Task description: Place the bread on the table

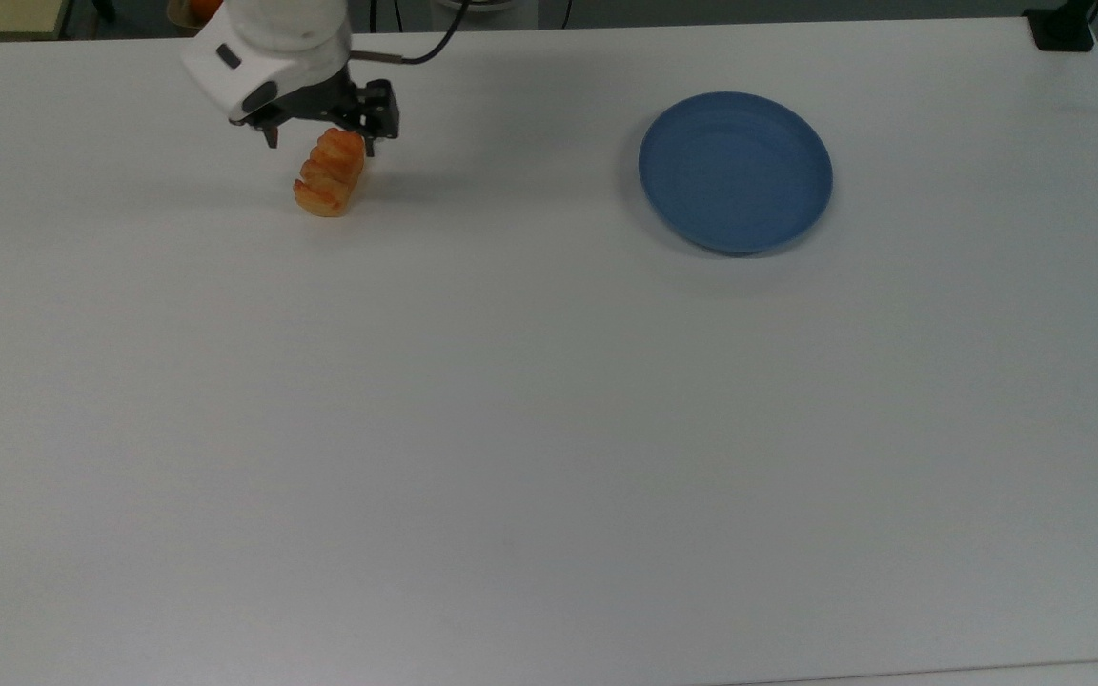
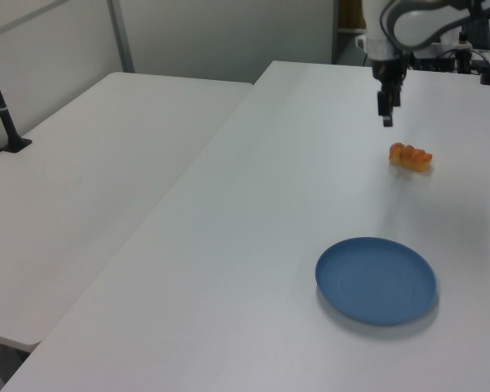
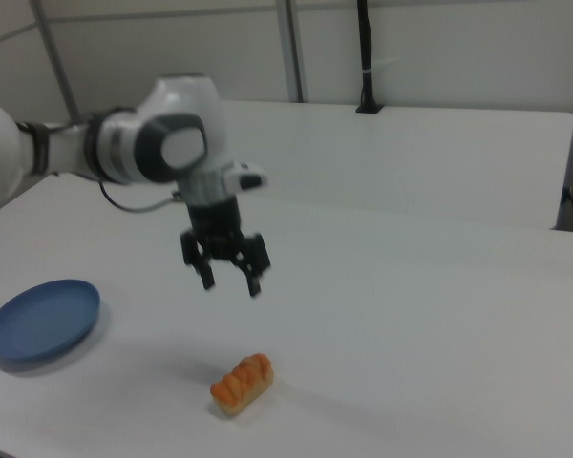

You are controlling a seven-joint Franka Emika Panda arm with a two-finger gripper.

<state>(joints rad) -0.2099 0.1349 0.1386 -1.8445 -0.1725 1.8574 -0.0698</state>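
A: Orange-gold bread (image 1: 329, 184) lies on the table (image 1: 549, 429), well apart from the blue plate (image 1: 735, 171)?
B: Yep. Small ridged bun w/ glazed crust. Gripper (image 3: 228, 274) hangs above it, fingers spread, holding nothing.
A: Step?
B: Placing looks done; next prob. just backing the arm off, w/o nudging it.

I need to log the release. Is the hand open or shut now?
Open. In the right view the hand hangs above the bread with its fingers spread and nothing between them; the bread lies on the table.
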